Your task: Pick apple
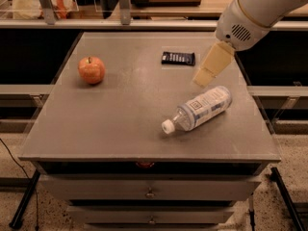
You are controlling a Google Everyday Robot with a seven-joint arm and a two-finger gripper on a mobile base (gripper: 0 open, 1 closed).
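The apple point(91, 70) is small, round and orange-red with a short dark stem. It stands upright on the left part of the grey table point(120, 114). My gripper point(204, 78) hangs from the white arm at the upper right, above the table's right half. It is just above the lying plastic bottle and far to the right of the apple. Only one cream-coloured finger point(211, 65) shows.
A clear plastic bottle point(198, 109) with a white cap lies on its side right of the table's middle. A small black packet point(178, 57) lies flat at the back. Drawers sit under the tabletop. A counter with rails runs behind the table.
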